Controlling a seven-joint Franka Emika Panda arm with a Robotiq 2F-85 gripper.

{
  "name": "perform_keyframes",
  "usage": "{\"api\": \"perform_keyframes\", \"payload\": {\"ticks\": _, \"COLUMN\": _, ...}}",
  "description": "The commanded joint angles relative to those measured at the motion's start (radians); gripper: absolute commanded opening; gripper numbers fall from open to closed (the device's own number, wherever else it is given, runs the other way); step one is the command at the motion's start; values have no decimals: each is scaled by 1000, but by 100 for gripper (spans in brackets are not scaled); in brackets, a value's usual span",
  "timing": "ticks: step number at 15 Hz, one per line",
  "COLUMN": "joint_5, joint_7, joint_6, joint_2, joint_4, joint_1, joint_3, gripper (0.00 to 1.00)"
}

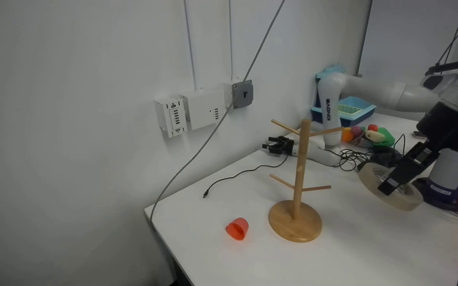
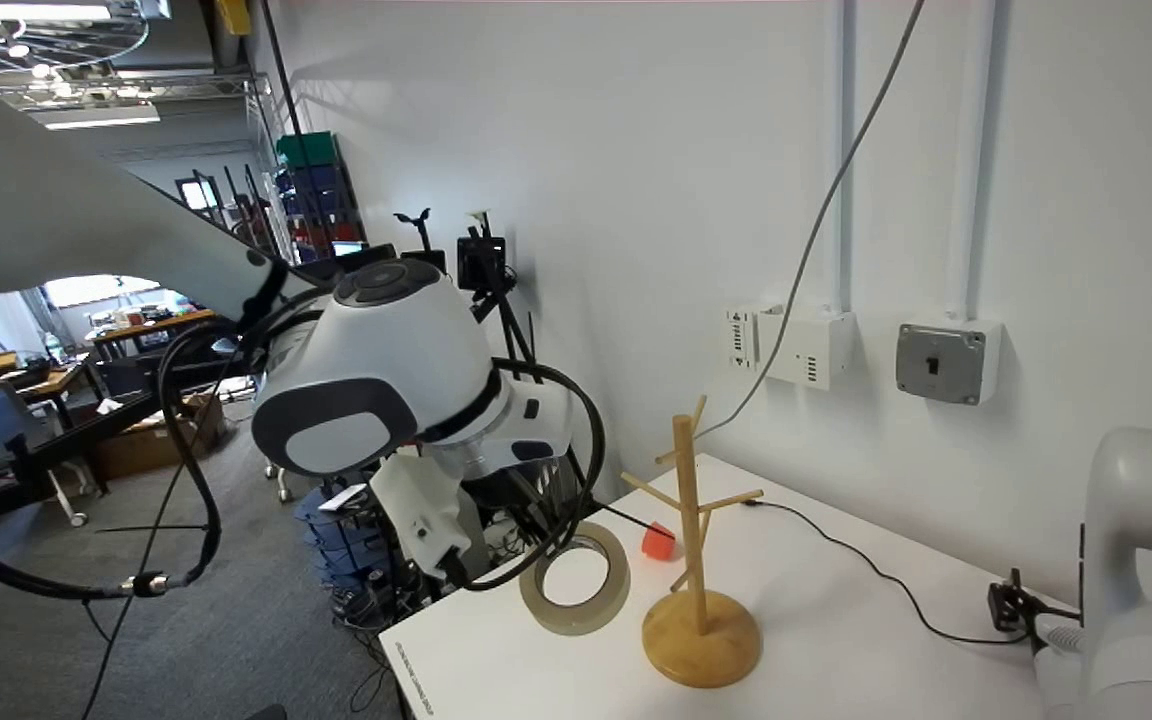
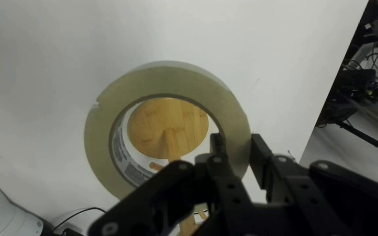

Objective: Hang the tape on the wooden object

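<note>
Because the gripper [image 3: 236,147] is clamped on only one side of the tape [image 3: 169,80], with one finger [image 3: 217,145] inside the hole and one outside, the tape may turn if it strikes a peg [image 1: 326,132]. It is held tilted, apart from the stand [image 1: 300,171], and not yet on any peg. Should the hole not align with the peg's end, the rim could push it and, I suppose, tip the stand. Releasing too early would probably drop the tape on the table [image 1: 356,246].

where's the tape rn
In the wrist view, the gripper holds the tape by its right rim; in an exterior view, it's right of the wooden stand.
</note>
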Motion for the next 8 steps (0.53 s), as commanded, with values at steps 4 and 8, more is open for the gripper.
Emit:
{"api": "perform_keyframes", "payload": {"ticks": 4, "joint_5": 148, "joint_7": -126, "joint_6": 93, "joint_2": -55, "joint_4": -22, "joint_1": 52, "joint_3": -10, "gripper": 6}}
{"api": "perform_keyframes", "payload": {"ticks": 8, "joint_5": 261, "joint_7": -217, "joint_6": 167, "joint_2": -55, "joint_4": -17, "joint_1": 88, "joint_3": -13, "gripper": 6}}
